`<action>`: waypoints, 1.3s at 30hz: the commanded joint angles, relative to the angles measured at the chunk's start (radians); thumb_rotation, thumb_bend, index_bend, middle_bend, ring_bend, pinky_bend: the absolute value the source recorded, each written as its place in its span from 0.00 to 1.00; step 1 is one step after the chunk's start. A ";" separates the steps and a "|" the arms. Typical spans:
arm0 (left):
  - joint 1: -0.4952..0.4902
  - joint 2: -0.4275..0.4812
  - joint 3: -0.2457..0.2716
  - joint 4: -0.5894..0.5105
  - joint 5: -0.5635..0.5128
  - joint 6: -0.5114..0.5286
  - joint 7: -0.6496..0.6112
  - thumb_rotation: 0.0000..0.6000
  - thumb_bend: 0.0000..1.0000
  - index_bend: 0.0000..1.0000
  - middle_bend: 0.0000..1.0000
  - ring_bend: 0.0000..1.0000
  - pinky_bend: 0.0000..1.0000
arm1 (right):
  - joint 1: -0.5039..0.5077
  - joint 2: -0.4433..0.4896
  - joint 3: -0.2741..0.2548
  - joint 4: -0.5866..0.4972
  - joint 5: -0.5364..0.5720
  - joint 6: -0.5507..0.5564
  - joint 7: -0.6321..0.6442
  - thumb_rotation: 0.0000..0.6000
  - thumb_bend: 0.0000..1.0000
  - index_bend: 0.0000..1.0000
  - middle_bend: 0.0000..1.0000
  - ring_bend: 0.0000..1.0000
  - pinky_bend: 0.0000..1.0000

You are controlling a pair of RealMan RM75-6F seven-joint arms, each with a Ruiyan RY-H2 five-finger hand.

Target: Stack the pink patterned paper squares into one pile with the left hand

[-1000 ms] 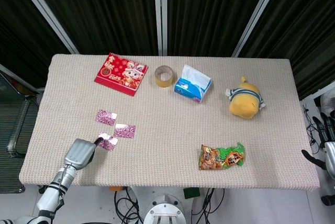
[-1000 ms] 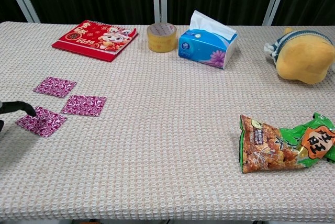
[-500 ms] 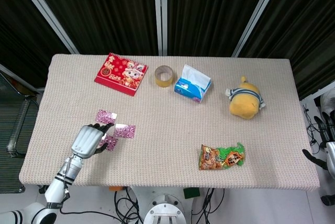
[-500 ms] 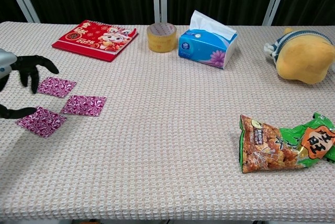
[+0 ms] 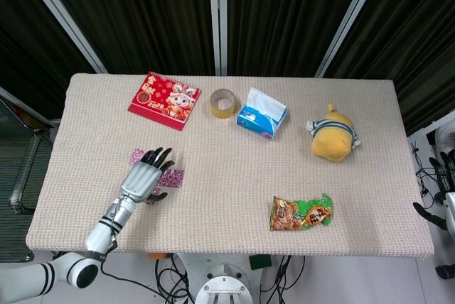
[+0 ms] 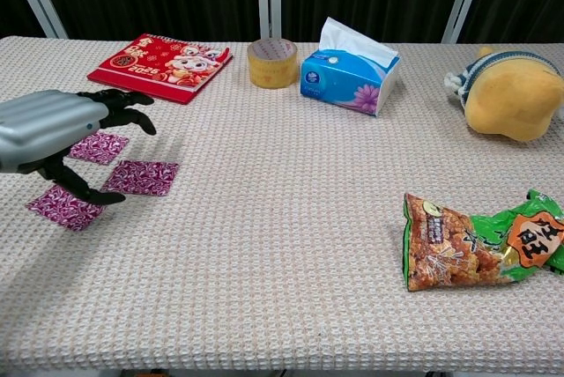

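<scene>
Three pink patterned paper squares lie apart at the table's left. In the chest view the far square (image 6: 99, 147), the middle square (image 6: 141, 178) and the near square (image 6: 63, 209) each show. My left hand (image 6: 62, 135) hovers over them with its fingers spread and nothing held. From the head view the left hand (image 5: 145, 176) covers most of the near square (image 5: 151, 198) and part of the middle square (image 5: 174, 177); the far square (image 5: 137, 155) peeks out at its left. Of my right hand (image 5: 446, 201) only a part shows at the frame's right edge, off the table.
Along the back stand a red calendar (image 5: 163, 99), a tape roll (image 5: 223, 102) and a blue tissue box (image 5: 260, 114). A yellow plush toy (image 5: 333, 138) sits at the right, a snack bag (image 5: 301, 213) nearer the front.
My left hand has moved forward and right, from the table's front left edge to over the three squares, and its fingers have spread. The squares have not moved.
</scene>
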 commanded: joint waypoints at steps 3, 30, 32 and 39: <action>-0.033 -0.018 -0.019 0.015 -0.064 -0.048 0.052 0.85 0.18 0.27 0.00 0.00 0.13 | -0.003 0.002 0.002 0.003 0.005 0.002 0.008 1.00 0.33 0.00 0.00 0.00 0.00; -0.086 -0.047 -0.014 0.047 -0.178 -0.100 0.076 1.00 0.21 0.32 0.00 0.00 0.13 | -0.002 -0.005 0.004 0.028 0.016 -0.012 0.031 1.00 0.33 0.00 0.00 0.00 0.00; -0.087 -0.048 -0.013 0.049 -0.172 -0.095 0.069 1.00 0.22 0.36 0.00 0.00 0.13 | -0.001 -0.007 0.003 0.031 0.016 -0.014 0.034 1.00 0.33 0.00 0.00 0.00 0.00; -0.086 -0.040 -0.009 0.034 -0.136 -0.064 0.044 1.00 0.23 0.41 0.00 0.00 0.13 | -0.003 -0.009 0.003 0.039 0.016 -0.013 0.040 1.00 0.33 0.00 0.00 0.00 0.00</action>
